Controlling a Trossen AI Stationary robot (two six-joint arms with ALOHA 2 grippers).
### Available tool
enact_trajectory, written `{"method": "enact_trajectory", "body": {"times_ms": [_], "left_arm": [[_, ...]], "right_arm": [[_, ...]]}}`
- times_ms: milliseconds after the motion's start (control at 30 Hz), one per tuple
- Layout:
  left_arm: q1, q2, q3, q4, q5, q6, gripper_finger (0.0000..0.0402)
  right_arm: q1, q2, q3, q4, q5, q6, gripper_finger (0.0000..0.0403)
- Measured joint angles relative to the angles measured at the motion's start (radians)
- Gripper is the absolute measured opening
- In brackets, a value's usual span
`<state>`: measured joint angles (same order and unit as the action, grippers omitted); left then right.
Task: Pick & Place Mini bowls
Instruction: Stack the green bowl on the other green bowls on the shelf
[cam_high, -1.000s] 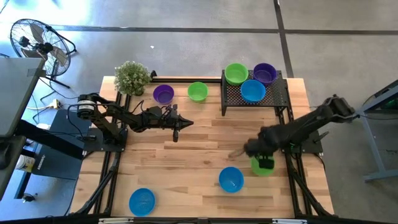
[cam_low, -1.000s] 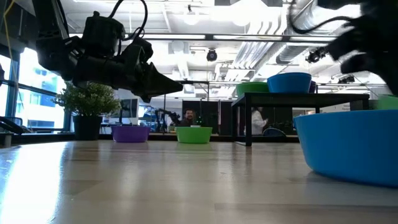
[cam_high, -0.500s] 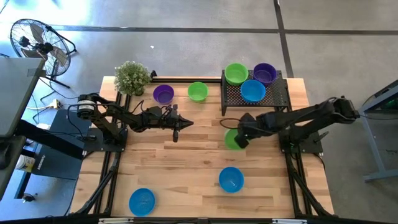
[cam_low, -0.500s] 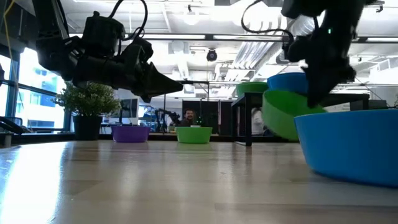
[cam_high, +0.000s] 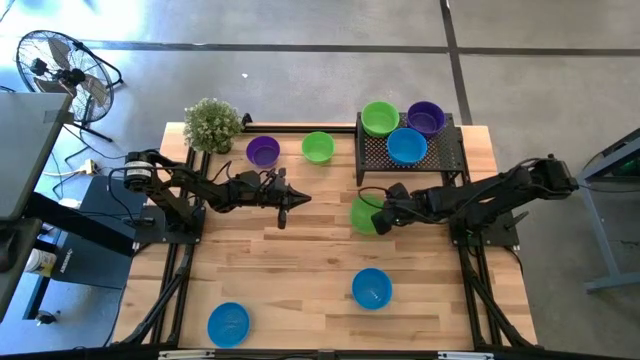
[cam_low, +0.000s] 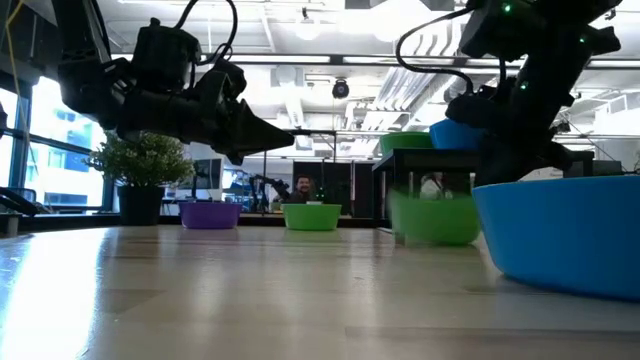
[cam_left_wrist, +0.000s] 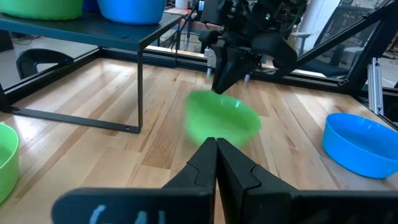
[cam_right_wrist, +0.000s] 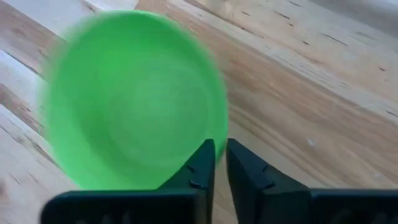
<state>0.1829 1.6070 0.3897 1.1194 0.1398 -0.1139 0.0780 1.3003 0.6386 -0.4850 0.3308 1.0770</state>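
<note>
Moving low over the wooden surface (cam_high: 300, 250) just in front of the black mesh rack (cam_high: 430, 155), the small round green plastic bowl (cam_high: 366, 215) is coming free at its rim from the right pincer (cam_high: 384, 213), fingers slightly parted. The bowl lies on that pincer's leftward side, far nearer the right arm. The left pincer (cam_high: 285, 200) is kept clenched and empty, hovering well apart.

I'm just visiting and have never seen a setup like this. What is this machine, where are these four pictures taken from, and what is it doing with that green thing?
It is a robot with two dark arms at a wooden table. One picture looks straight down, one looks level across the tabletop, and two come from cameras on the arms' wrists. Small plastic bowls lie about; three sit on a black mesh rack, beside a potted plant. The right gripper is at the rim of a green bowl, whose picture is blurred, so it is probably moving; its fingers are only slightly apart. The left gripper waits, shut and empty, above the table.
</note>
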Motion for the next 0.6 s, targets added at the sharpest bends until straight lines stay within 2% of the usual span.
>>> {"method": "enact_trajectory", "body": {"times_ms": [167, 333, 500, 600], "left_arm": [[0.000, 0.000, 0.000, -0.002, 0.000, 0.000, 0.0000], [0.000, 0.000, 0.000, -0.015, 0.000, 0.000, 0.0000], [0.000, 0.000, 0.000, -0.016, 0.000, 0.000, 0.0000], [0.000, 0.000, 0.000, -0.016, 0.000, 0.000, 0.0000]], "right_arm": [[0.000, 0.000, 0.000, -0.004, -0.001, -0.006, 0.0089], [0.001, -0.028, 0.004, -0.006, 0.005, -0.097, 0.0136], [0.029, -0.072, 0.057, 0.027, 0.040, -0.326, 0.0164], [0.053, -0.061, 0.089, 0.064, 0.020, -0.484, 0.0178]]}}
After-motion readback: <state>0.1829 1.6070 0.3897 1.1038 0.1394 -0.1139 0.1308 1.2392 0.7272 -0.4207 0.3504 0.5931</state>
